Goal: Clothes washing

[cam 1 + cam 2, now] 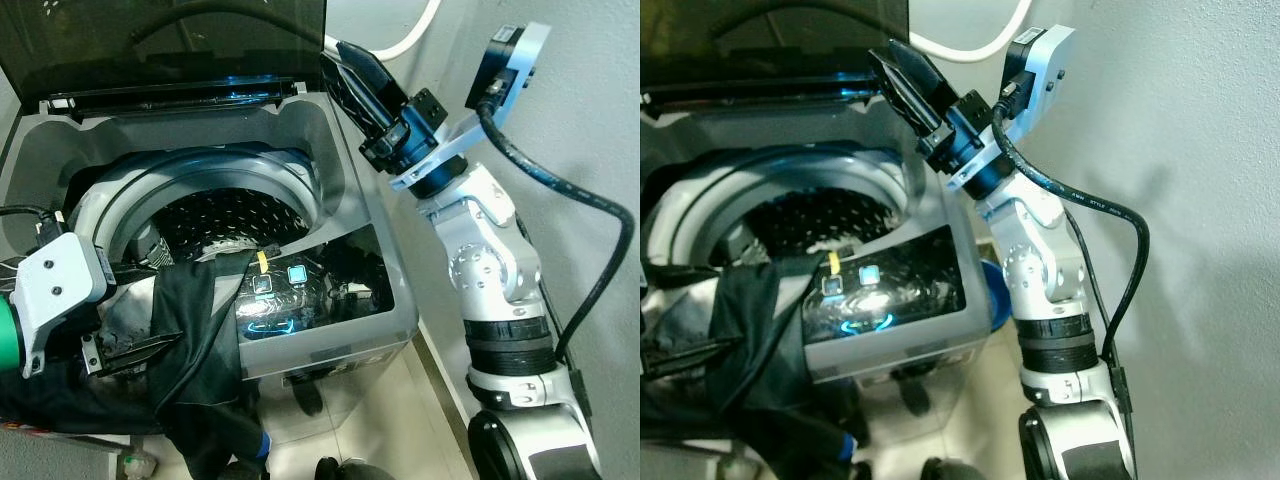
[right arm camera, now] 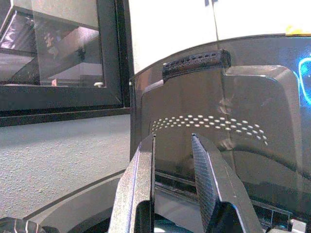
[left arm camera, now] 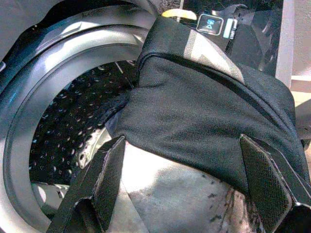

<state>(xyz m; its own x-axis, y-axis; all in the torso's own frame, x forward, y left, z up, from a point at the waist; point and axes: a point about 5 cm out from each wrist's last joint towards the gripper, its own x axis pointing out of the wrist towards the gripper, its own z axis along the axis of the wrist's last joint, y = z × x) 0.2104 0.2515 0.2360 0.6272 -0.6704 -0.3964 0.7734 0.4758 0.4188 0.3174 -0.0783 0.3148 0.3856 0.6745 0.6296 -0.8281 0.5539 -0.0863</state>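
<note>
Looking down through the head camera, I see a top-loading washing machine (image 1: 330,330) with its dark lid (image 1: 160,45) raised and the perforated steel drum (image 1: 215,215) exposed. A black garment (image 1: 200,340) is draped over the near left rim, part sagging toward the drum, the rest hanging down the machine's front toward the floor. My left gripper (image 3: 194,179) is at the near left, its fingers (image 3: 109,167) spread wide with the cloth lying spread out between them; I cannot tell whether they are pressing on it. My right gripper (image 1: 350,75) is raised at the far right corner by the lid hinge, fingers a little apart, holding nothing. A lit control panel (image 1: 285,295) glows blue on the near edge, just right of the cloth. I judge the garment soft, light and limp, likely to slide off the smooth rim; gathering a thick fold near the rim should let me lift it into the drum.
</note>
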